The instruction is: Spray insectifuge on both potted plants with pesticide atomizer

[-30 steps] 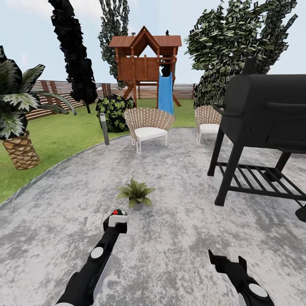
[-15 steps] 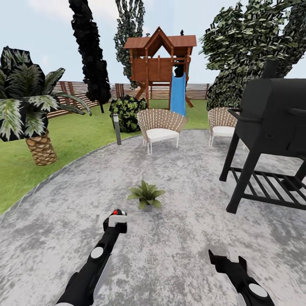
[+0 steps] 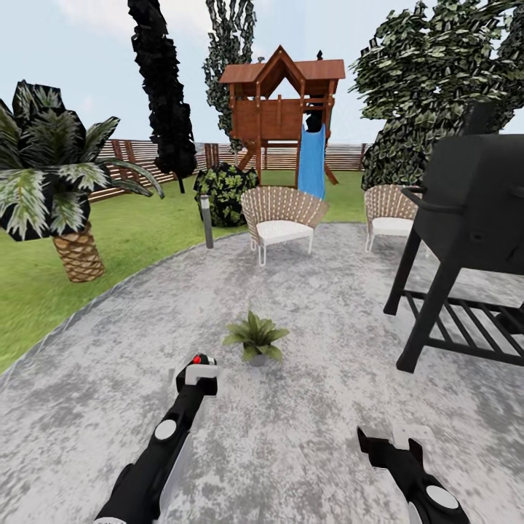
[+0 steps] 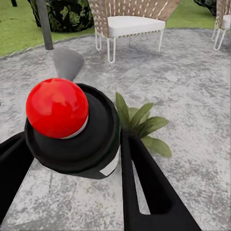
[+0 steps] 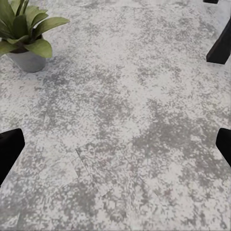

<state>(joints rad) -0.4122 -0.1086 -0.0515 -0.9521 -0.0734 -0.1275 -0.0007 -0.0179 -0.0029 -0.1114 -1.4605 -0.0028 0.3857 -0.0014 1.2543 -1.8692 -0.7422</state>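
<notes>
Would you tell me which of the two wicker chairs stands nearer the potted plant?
The wider wicker chair in front of the blue slide, directly behind the potted plant; the other chair stands beside the black grill.

The left arm reaches forward and slightly inward, its gripper (image 3: 198, 372) upright with both black fingers (image 4: 144, 187) closed against the sides of the pesticide atomizer (image 4: 72, 130). The right arm is extended low, its gripper (image 3: 389, 445) spread wide with nothing between the fingers (image 5: 9, 149).
</notes>
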